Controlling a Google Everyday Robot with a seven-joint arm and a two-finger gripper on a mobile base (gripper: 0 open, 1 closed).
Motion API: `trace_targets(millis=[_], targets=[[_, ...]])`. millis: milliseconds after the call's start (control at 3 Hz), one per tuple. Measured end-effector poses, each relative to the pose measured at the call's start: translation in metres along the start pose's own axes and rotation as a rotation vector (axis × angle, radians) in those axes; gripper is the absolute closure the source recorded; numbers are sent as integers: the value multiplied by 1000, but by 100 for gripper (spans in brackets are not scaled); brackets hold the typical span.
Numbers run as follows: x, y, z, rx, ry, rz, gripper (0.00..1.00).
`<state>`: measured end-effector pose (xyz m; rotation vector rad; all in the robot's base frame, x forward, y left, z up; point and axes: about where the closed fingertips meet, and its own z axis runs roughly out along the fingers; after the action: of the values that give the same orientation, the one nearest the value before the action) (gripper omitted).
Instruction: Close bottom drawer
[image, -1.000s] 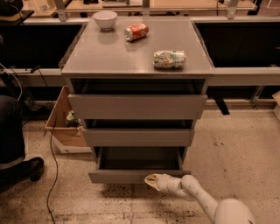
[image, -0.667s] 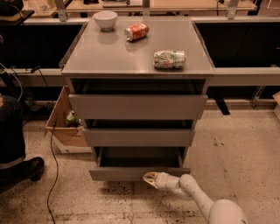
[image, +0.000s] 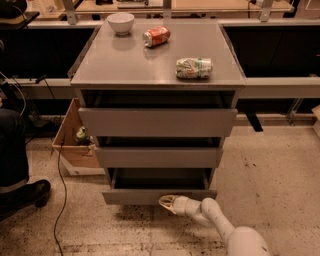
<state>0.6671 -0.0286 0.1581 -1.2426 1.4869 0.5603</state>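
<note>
The bottom drawer (image: 145, 196) is the lowest of the grey cabinet's three drawers. It stands pulled out, with its dark box interior showing behind its plain flat front. My gripper (image: 166, 202) is low near the floor, its tip against the lower edge of the drawer front, a little right of its middle. My white arm (image: 220, 225) runs back from it to the lower right.
The middle drawer (image: 157, 156) and top drawer (image: 157, 121) also stand slightly out. On the cabinet top sit a white bowl (image: 120, 22), a red can (image: 156, 36) and a crushed can (image: 194, 68). A cardboard box (image: 75, 150) and a cable lie left; a person's shoe (image: 25, 194) is at far left.
My gripper has stayed against the bottom drawer front, shifting slightly left. The drawer looks pushed in a little.
</note>
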Motion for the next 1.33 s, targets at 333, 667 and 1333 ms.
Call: trace_targets(millis=[333,667,1333], targets=[[-6,-7,12,1,-29,-22,100],[-23,11,43,-10,-125,-17,100],[-63,15,90,-45,-260,-61,100]])
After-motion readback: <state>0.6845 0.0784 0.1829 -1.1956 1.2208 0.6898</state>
